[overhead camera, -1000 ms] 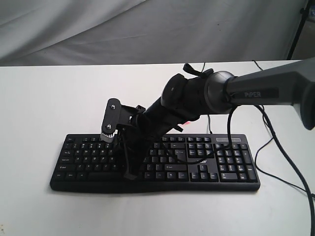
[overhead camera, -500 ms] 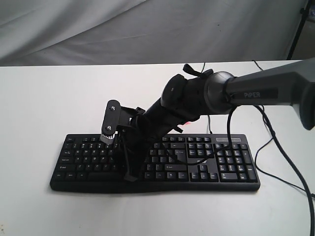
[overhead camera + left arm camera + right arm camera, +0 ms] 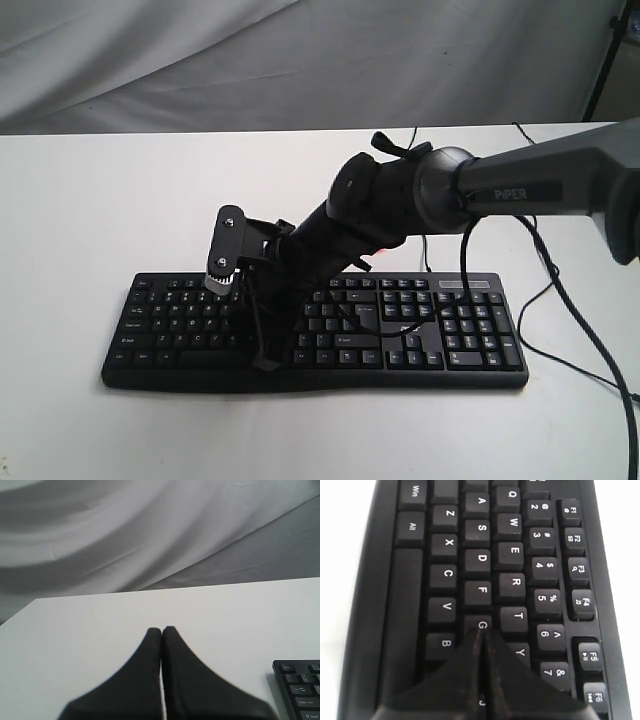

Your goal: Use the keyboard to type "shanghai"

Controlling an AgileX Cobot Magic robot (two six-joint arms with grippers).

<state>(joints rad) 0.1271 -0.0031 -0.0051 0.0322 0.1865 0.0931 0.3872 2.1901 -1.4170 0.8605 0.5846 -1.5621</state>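
The black keyboard (image 3: 450, 330) lies across the white table (image 3: 100, 200), white legends up. My right arm reaches over from the right, and the right gripper (image 3: 263, 361) points down at the letter block left of the keyboard's middle. In the right wrist view the keyboard (image 3: 480, 560) fills the frame. There the right gripper (image 3: 482, 632) is shut with nothing in it, its tips at the near edge of the G key (image 3: 481, 624), covering H. The left gripper (image 3: 161, 629) is shut and empty over bare table, with a corner of the keyboard (image 3: 300, 690) off to one side.
Black cables (image 3: 560, 330) trail over the table right of the keyboard, and its thin cable (image 3: 425, 255) runs off the back. A grey cloth backdrop (image 3: 300, 60) hangs behind the table. A dark stand leg (image 3: 602, 60) rises at the far right.
The right gripper has barely moved over the keys. Everything else is as before.
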